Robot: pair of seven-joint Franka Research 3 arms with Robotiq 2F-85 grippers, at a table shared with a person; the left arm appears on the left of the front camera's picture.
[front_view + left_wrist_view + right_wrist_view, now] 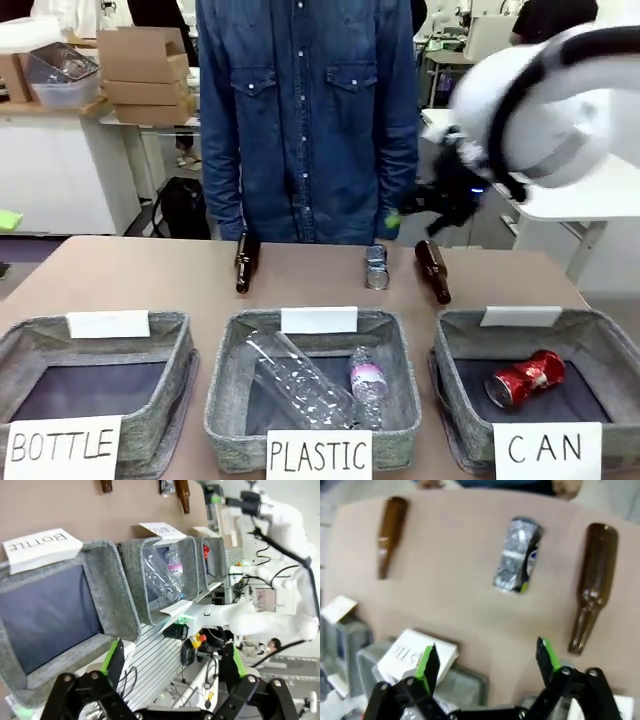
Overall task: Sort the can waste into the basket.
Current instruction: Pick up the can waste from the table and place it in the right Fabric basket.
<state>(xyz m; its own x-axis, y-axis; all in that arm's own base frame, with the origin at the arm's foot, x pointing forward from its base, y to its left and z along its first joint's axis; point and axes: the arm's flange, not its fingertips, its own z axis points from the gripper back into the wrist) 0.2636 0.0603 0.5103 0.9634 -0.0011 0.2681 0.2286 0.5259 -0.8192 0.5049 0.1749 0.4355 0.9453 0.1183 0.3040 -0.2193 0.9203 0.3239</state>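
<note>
Crushed red can (525, 378) lies in CAN basket (590, 340); silver can (376, 268) outside.

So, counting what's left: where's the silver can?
In the front view the silver can lies far across the table, right of centre, between the left brown bottle and the right brown bottle.

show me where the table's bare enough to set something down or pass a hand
Widest bare table: far left, bordered by the left brown bottle and the BOTTLE basket. Another gap between that bottle and the silver can. Crowded: silver can beside the right brown bottle.
</note>
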